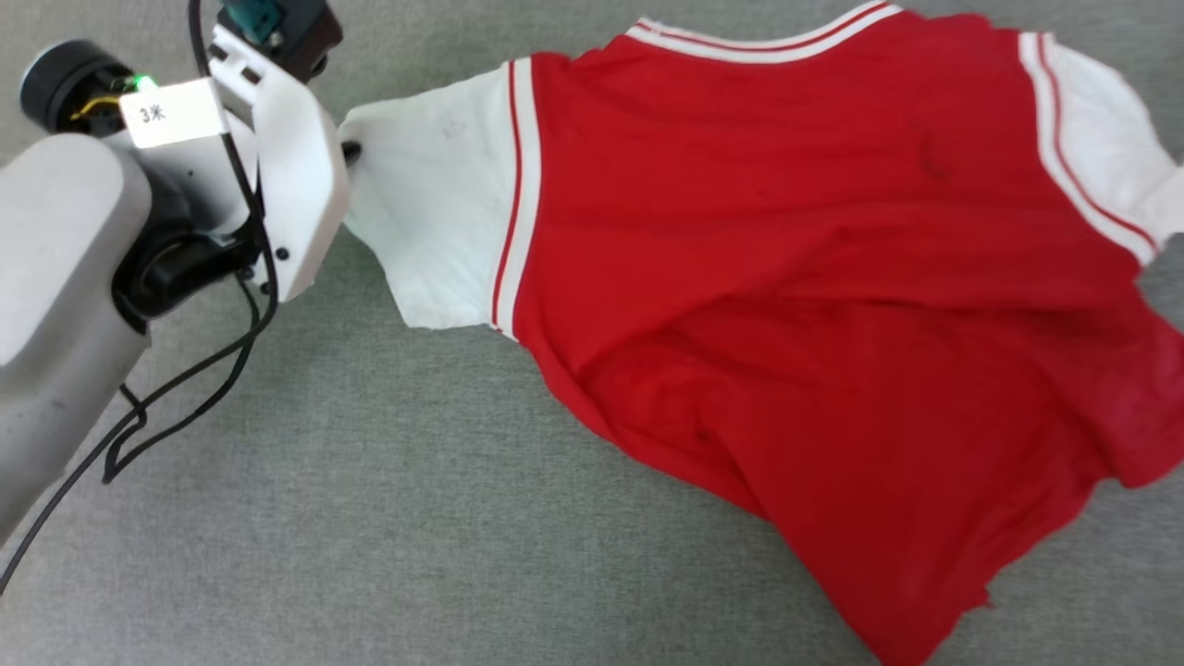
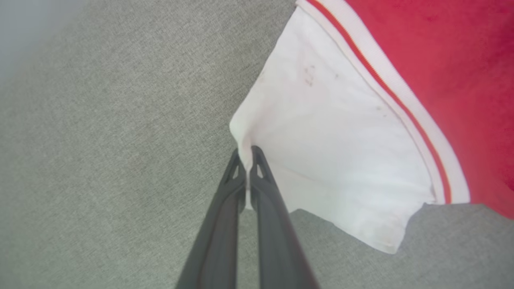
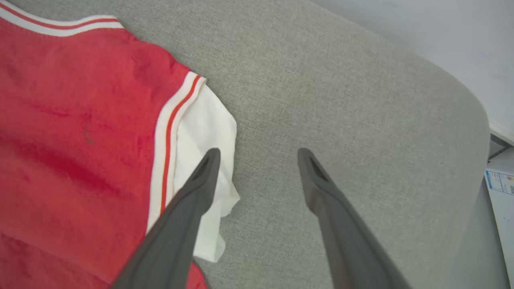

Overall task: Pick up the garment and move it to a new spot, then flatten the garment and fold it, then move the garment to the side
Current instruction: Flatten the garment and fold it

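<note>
Grey woven fabric covers the surface (image 1: 370, 518), which rounds off at its far right edge beside a pale box (image 3: 500, 184) with a printed label.

At the far left the robot's pale left forearm (image 1: 55, 277) reaches in, with a black cable (image 1: 185, 388) looping along it and a white tag (image 1: 171, 113) fixed near the wrist. The left jaws are clamped together on the outer edge of the garment's left sleeve (image 1: 435, 203); in the left wrist view the two dark fingers (image 2: 225, 224) pinch a small ridge of the white cloth between their tips.

To the right of that, the garment (image 1: 786, 277) lies spread over the middle and right of the surface with a plain red face up. Its striped neckline trim (image 1: 768, 42) is on the far side, and its wrinkled hem trails towards the near right.

At the far right lies the white right sleeve (image 3: 204, 120). The right jaws stand wide apart there and hold nothing. One finger (image 3: 180, 224) crosses over the sleeve's edge and the other is over bare fabric; neither touches.
</note>
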Controlling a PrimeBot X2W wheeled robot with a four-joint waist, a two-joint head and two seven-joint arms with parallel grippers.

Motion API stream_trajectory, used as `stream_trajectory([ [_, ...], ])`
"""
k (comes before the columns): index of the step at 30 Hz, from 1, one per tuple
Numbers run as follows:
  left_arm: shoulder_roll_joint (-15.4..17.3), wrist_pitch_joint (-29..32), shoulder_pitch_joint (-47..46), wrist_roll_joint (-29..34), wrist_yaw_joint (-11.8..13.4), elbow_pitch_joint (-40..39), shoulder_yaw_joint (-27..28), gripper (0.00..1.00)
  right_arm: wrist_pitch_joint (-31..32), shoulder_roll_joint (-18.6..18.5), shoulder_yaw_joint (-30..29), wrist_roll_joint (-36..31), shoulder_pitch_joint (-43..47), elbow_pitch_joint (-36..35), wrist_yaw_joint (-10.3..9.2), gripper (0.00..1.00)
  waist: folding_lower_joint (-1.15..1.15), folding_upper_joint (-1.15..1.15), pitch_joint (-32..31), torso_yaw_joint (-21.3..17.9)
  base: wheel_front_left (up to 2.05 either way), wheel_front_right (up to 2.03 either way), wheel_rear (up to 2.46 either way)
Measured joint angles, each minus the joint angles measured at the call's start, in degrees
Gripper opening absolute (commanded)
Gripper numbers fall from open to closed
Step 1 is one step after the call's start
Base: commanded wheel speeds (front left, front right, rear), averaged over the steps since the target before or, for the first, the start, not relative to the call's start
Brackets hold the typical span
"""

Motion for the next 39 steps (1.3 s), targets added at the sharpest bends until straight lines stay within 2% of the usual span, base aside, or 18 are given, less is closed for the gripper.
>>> stream_trajectory([
  [4, -0.6, -1.1, -1.4, 0.3, 0.0, -0.6, -0.7, 0.00, 3.9, 2.2, 0.5, 0.0, -2.5, 2.9, 0.01, 1.00, 0.00, 0.00, 2.1, 1.3, 0.00, 0.00, 0.00],
  [9, -0.8, -2.1, -3.0, 0.7, 0.0, -1.0, -1.2, 0.00, 4.7, 4.6, 2.4, -1.4, -3.0, 6.0, 0.00, 1.00, 0.00, 0.00, 4.7, 2.6, 0.00, 0.00, 0.00],
  [19, -1.0, -3.4, -4.0, 0.6, 0.0, -0.6, -2.6, 0.00, 1.9, 4.0, 6.8, -1.2, -1.0, 7.5, -0.11, 1.00, -0.01, 0.00, 6.2, 2.9, 0.00, 0.00, 0.00],
  [20, -1.1, -3.6, -4.0, 0.6, 0.0, -0.3, -2.7, 0.00, 1.1, 4.1, 7.1, -1.2, -1.1, 7.8, -0.10, 0.18, 0.00, 0.00, 6.1, 2.8, 0.00, 0.00, 0.00],
  [21, -1.1, -3.8, -4.0, 0.6, 0.0, -0.1, -2.8, 0.00, 0.4, 4.1, 7.5, -1.2, -1.1, 7.9, -0.10, 0.00, -0.01, 0.00, 5.9, 2.7, 0.00, 0.00, 0.00],
  [25, -1.3, -6.3, -4.0, 0.0, 0.0, 1.1, -3.0, 0.00, -4.7, 5.5, 8.9, -0.6, -1.5, 8.9, 0.01, 0.00, 0.00, 0.00, 3.6, 2.2, 0.00, 0.00, 0.00],
  [30, -1.5, -9.1, -4.0, -0.4, 0.0, 2.1, -2.7, 0.00, -9.4, 4.8, 9.7, 1.3, -2.0, 8.4, 0.01, 0.00, 0.00, 0.00, -0.3, 1.6, 0.00, 0.00, 0.00],
  [39, -2.4, -16.2, -7.3, 1.6, 0.5, 2.5, -1.0, 0.00, -17.5, -0.4, 11.7, 3.6, -2.7, 2.7, 0.01, 0.00, 0.00, 0.00, -8.2, 0.4, 0.00, 0.00, 0.00],
])
